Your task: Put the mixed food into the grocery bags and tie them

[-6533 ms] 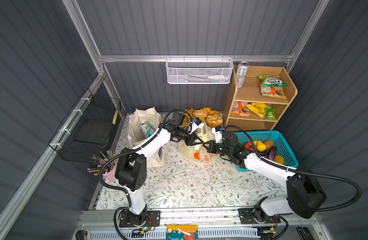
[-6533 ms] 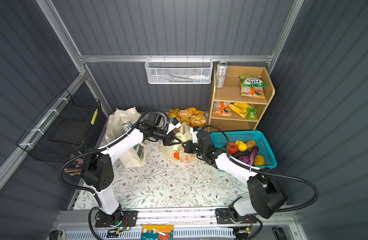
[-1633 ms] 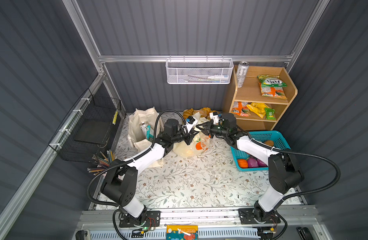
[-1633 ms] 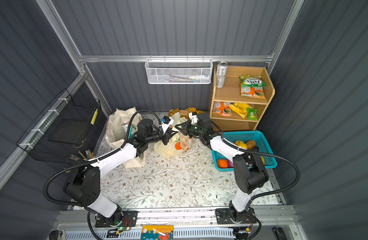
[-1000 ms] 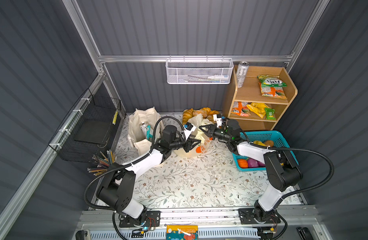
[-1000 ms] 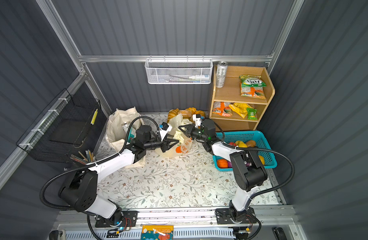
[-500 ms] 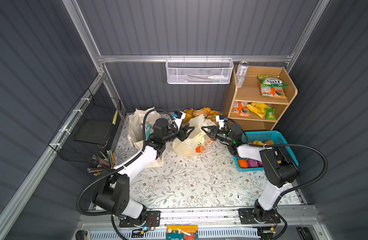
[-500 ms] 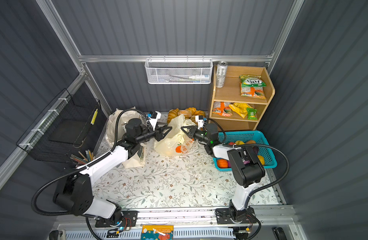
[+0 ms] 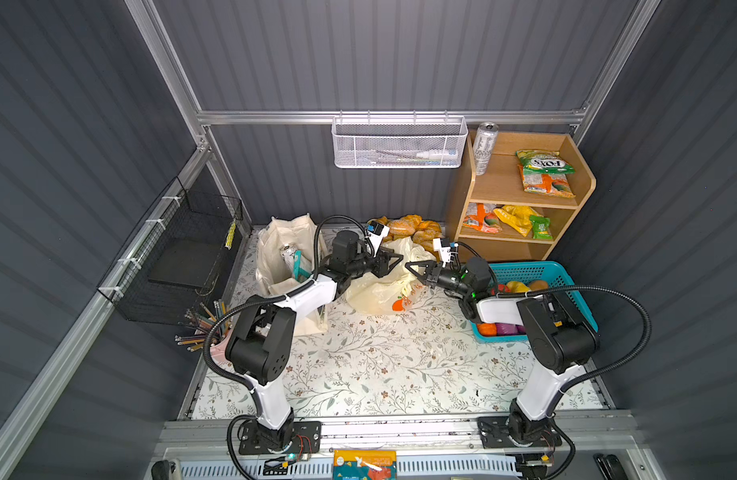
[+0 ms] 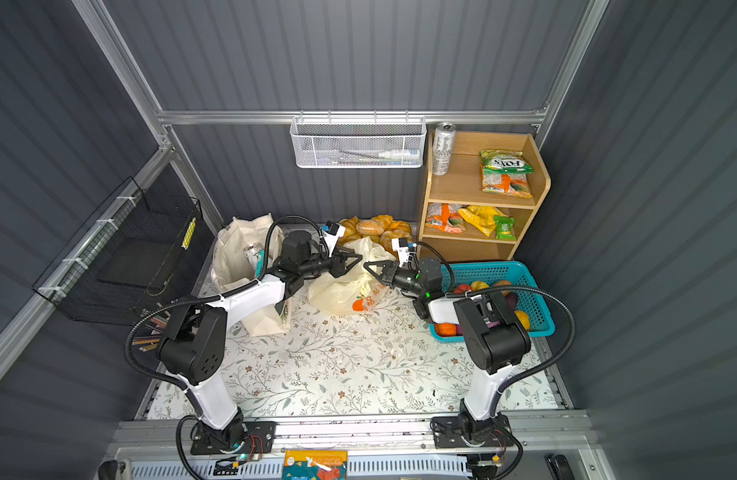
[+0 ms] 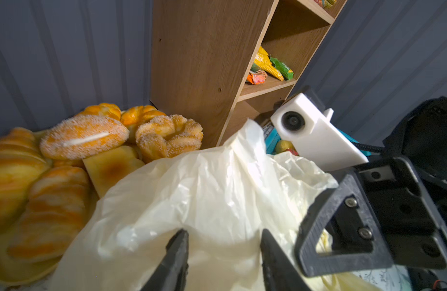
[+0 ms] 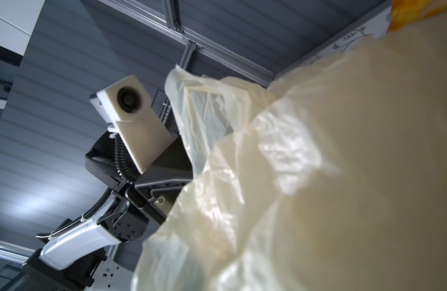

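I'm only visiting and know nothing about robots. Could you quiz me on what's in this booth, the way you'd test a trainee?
1. True or false: the plastic bag sits between the canvas tote and the teal basket.
2. What is piled by the back wall, behind that bag? A: bread and pastries. B: books. C: shoes.
3. Which has its fingers standing apart, the left gripper or the right gripper?

Key: 1 true; 2 A; 3 the left one.
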### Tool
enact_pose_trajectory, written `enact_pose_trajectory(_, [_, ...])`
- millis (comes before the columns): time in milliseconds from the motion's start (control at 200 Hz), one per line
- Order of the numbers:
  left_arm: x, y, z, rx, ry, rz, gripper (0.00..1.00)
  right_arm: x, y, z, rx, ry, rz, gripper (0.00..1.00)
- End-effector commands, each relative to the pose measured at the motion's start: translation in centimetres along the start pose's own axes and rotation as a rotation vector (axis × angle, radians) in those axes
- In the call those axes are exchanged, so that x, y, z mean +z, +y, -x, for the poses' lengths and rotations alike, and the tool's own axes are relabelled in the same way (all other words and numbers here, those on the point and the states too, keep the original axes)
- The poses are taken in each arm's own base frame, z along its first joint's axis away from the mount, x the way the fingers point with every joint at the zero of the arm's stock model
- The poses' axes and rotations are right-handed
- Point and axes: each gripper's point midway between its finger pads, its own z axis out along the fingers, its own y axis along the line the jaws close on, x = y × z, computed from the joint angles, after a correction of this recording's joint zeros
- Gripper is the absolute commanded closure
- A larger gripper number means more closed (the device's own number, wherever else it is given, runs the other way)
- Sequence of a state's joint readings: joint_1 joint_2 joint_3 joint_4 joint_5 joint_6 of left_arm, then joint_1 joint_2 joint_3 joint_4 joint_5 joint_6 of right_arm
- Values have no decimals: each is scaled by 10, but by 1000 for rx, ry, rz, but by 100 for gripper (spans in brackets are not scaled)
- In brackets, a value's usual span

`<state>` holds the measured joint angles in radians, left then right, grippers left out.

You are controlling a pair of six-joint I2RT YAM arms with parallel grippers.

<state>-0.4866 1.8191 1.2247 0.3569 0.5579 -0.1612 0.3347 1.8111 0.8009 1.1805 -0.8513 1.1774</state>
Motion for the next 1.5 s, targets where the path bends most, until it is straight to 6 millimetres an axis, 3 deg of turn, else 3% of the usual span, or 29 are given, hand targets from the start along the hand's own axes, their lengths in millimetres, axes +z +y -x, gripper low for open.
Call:
enact_pose_trajectory(0, [8,-9,-13,-40,31,-49,61,-7,28,5,-114,-3,86,100])
enact_pose_trajectory(185, [12,-26,-62,-107,96,-63,63,-8,47,11,-169,-2,132,100])
enact_pose_trajectory(385, [27,-50,-87,-125,131,-104,64,-7,53,11,-189,9,153,100])
enact_pose_trajectory(520, [38,-55,-91,-134,133,-128,64,-9,53,6,-188,24,156,98])
enact_pose_trajectory(700, [25,-49,-73,-73,99,-56,65,-16,39,2,-157,13,123,97])
enact_pose_trajectory(886, [-26,-26,-32,-19,-20,124,62,-26,32,-3,-147,26,112,100])
enact_pose_trajectory(1011, [-60,-30,-4,35,-97,155,59,-32,28,-5,-141,38,107,100])
enact_pose_trajectory(1081, [-68,-41,10,96,-110,131,57,-32,25,-9,-138,56,110,100])
enact_pose_trajectory(1251, [-56,-49,29,126,-35,75,56,-35,22,-18,-132,90,116,100])
enact_pose_trajectory(1376, [-37,-38,40,96,-9,88,55,-38,19,-20,-126,88,110,100])
enact_pose_trajectory(1496, [-16,-31,37,62,61,65,54,-39,16,-21,-119,83,103,100])
